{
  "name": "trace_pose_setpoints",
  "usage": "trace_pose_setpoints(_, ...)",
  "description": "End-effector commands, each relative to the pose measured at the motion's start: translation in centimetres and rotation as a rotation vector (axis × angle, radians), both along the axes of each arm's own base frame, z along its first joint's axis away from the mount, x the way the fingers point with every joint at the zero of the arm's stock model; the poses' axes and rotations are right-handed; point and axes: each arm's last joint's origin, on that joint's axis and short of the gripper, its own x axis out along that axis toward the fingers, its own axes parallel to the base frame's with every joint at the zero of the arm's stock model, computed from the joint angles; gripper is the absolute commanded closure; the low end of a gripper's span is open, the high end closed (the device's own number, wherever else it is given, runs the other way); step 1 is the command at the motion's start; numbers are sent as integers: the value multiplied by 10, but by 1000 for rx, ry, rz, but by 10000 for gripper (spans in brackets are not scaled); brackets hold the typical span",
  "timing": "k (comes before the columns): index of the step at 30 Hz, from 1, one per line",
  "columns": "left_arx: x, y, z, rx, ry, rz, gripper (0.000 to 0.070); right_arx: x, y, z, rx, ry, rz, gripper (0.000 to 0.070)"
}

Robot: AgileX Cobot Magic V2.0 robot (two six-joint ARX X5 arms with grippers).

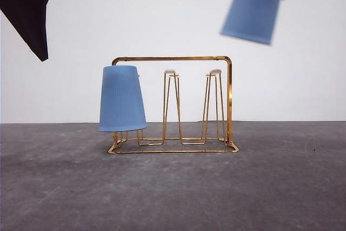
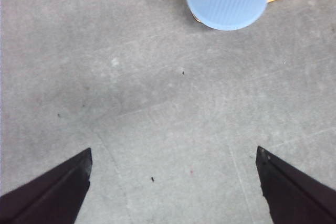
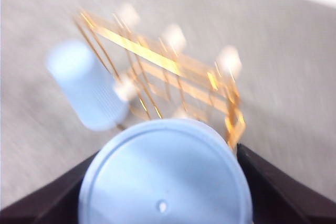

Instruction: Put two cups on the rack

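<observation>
Worktop (image 1: pixel 173 187): grey, matte, carries the gold wire rack (image 1: pixel 173 58) near centre.

Rack: arched rectangular frame, thin upright prongs with white tips, wire base. Five prongs stand bare, in two rows. Judged light and springy; a knock from a cup rim could shift or tip it.

Cup on rack (image 1: pixel 122 99): light blue, ribbed, upside down over a prong on the robot's left, leaning slightly, its rim clear of the base wire. Judged placed, so half the task is done.

Second cup (image 1: pixel 253 9): also upside down, tilted, held high above and to the right of the rack, well apart from it. Right end effector (image 3: pixel 164 192) is clamped on it; the dark fingers flank the wall on both sides in the right wrist view, with the closed bottom facing the camera.

Handling judgement: thin plastic, light, stiff enough to hold by the side wall, though the taper and ribbing could let it slip under a loose pinch. Grip near the closed bottom looks right.

Left end effector (image 2: pixel 173 187): jaws spread wide, nothing between them, hovering over bare worktop near the placed cup.

Hard to read: right wrist view is motion-blurred, so prong tips smear. Front view cuts off both arms and the top of the held cup.
</observation>
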Motion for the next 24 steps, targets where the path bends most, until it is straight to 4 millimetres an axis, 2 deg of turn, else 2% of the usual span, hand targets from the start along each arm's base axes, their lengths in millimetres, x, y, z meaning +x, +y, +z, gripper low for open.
trace_pose_setpoints(1, 2, -2, 1, -5, -1, -1, 105, 6, 8, -2, -8, -8, 29, 324)
trace_pose_setpoints(4, 2, -2, 1, -5, -1, -1, 105, 15, 18, -11, -28, 1, 31, 323)
trace_pose_setpoints(8, 2, -2, 1, -5, 0, -1, 105, 38, 30, -33, -78, 16, 0, 323)
trace_pose_setpoints(13, 2, -2, 1, -4, 0, -1, 105, 66, 41, -73, -118, 114, -9, 323)
trace_pose_setpoints(16, 2, -2, 1, -5, -1, -1, 105, 78, 46, -98, -148, 186, -6, 323)
trace_pose_setpoints(19, 2, -2, 1, -4, 0, -1, 105, 85, 49, -114, -162, 223, -2, 317)
trace_pose_setpoints(22, 2, -2, 1, -4, 0, -1, 105, 89, 51, -119, -163, 225, -2, 254)
trace_pose_setpoints(24, 2, -2, 1, -4, -1, -1, 105, 90, 52, -119, -156, 211, -1, 130)
